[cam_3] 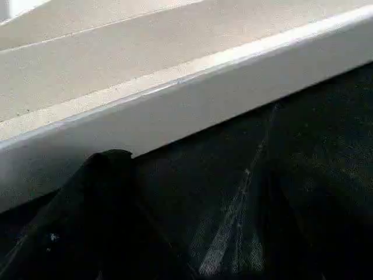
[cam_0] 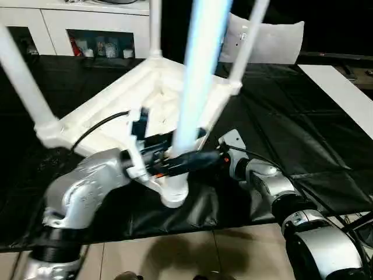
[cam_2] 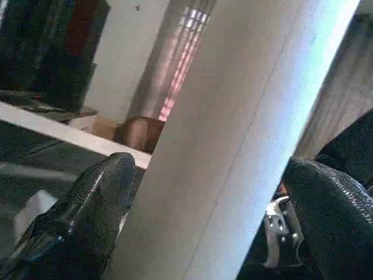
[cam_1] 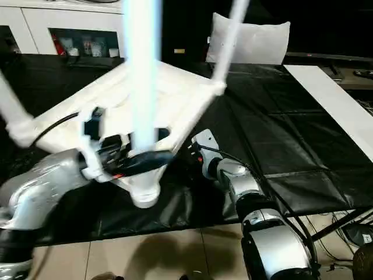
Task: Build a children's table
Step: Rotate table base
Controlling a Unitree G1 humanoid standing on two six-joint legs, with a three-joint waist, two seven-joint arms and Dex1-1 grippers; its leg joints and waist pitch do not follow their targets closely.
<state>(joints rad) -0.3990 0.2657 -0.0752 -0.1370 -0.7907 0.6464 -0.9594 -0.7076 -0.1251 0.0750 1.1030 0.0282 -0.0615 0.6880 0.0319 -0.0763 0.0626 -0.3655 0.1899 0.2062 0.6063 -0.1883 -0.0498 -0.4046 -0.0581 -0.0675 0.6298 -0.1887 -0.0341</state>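
No legible text or labels anywhere.

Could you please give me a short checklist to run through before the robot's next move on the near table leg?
1. All four legs stand in the upturned table top: ok, four rise from its corners.
2. Left gripper placed at the near leg: ok, one finger on each side of it just above the socket.
3. Left fingers pressing the leg: cannot tell.
4. Near leg fully seated in its socket: cannot tell.
5. Right gripper free: ok, open, holding nothing, close beside the table top's edge.
6. Table top lying flat on the black sheet: cannot tell.
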